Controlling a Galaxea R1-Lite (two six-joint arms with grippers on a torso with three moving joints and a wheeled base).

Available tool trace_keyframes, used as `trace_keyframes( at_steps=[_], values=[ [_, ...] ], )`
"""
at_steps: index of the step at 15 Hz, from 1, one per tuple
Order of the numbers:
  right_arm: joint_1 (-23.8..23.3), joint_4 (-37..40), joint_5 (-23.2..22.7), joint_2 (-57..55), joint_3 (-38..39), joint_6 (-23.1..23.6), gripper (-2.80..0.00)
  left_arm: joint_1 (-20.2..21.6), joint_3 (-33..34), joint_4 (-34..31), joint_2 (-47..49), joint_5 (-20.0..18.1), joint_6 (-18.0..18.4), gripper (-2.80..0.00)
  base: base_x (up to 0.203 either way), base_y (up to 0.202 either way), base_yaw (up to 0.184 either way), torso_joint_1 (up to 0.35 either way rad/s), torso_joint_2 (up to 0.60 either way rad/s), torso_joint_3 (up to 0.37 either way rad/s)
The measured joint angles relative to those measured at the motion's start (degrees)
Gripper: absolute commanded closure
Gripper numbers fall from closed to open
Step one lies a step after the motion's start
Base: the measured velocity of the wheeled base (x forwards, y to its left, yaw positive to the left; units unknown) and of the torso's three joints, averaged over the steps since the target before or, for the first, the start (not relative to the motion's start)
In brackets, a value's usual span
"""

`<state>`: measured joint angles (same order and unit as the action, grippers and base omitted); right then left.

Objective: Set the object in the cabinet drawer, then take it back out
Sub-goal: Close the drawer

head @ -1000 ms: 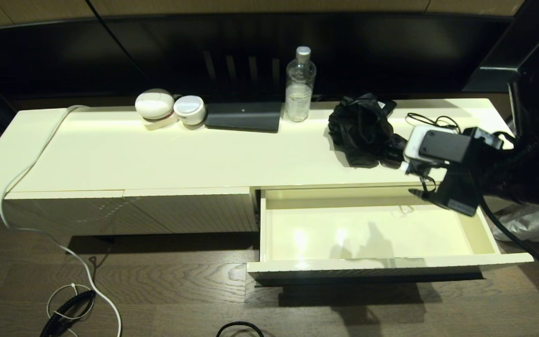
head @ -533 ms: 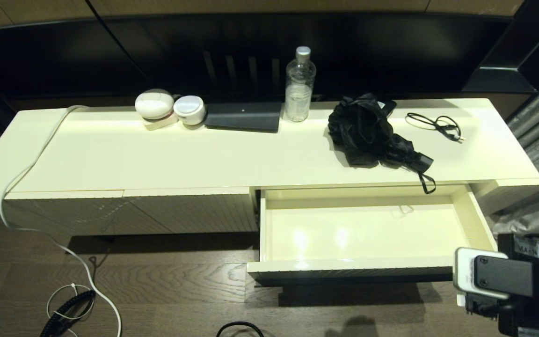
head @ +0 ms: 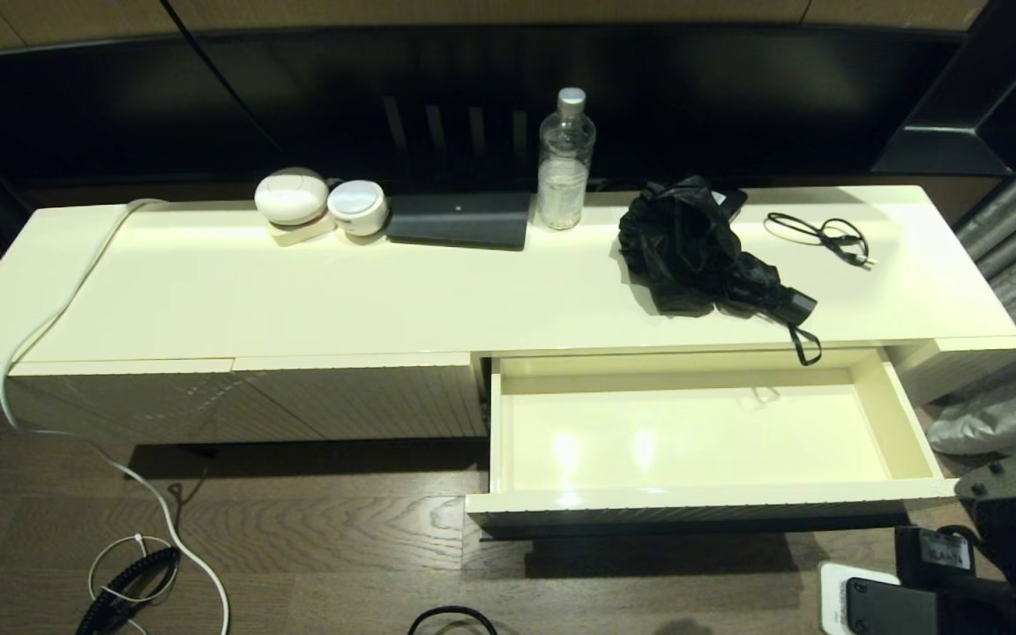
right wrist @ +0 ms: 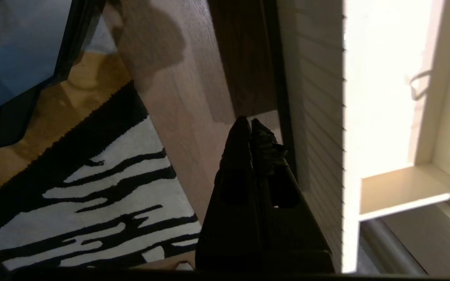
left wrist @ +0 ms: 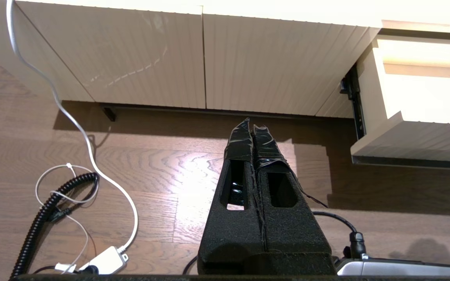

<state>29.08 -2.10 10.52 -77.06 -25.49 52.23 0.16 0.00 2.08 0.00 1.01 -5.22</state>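
Observation:
The black folding umbrella (head: 702, 256) lies on the cabinet top at the right, its handle near the front edge and its strap hanging over the open drawer. Below it the cream drawer (head: 702, 498) stands pulled out with nothing inside; its ribbed front (right wrist: 318, 97) also shows in the right wrist view. My right gripper (right wrist: 250, 125) is shut and holds nothing, low over the floor just in front of the drawer's front; its arm (head: 958, 591) shows at the bottom right of the head view. My left gripper (left wrist: 253, 125) is shut and holds nothing, parked over the floor before the closed ribbed panels.
On the cabinet top stand a clear bottle (head: 565, 163), a flat black box (head: 459, 220), two white round devices (head: 318, 203) and a thin black cable loop (head: 821, 234). A white cord (head: 58, 317) trails onto the wood floor. A striped rug (right wrist: 84, 195) lies at the right.
My right arm has drawn back from beside the umbrella, dropping past the drawer's right end to the floor in front of it. The umbrella and drawer have not moved.

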Motion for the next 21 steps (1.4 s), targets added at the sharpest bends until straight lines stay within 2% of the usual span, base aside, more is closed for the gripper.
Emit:
trace_keyframes(
  at_steps=[10, 16, 21],
  values=[
    [0.4, -41.4, 0.8, -22.2, 12.8, 0.4, 0.00, 0.0, 0.0, 0.0, 0.0, 0.0, 0.0, 0.00, 0.000, 0.000, 0.000, 0.000, 0.00, 0.000],
    [0.3, -52.4, 5.8, -26.9, 12.4, 0.5, 0.00, 0.0, 0.0, 0.0, 0.0, 0.0, 0.0, 0.00, 0.000, 0.000, 0.000, 0.000, 0.00, 0.000],
    [0.3, -60.6, 7.7, -30.5, 11.6, 0.6, 0.00, 0.0, 0.0, 0.0, 0.0, 0.0, 0.0, 0.00, 0.000, 0.000, 0.000, 0.000, 0.00, 0.000]
  ],
)
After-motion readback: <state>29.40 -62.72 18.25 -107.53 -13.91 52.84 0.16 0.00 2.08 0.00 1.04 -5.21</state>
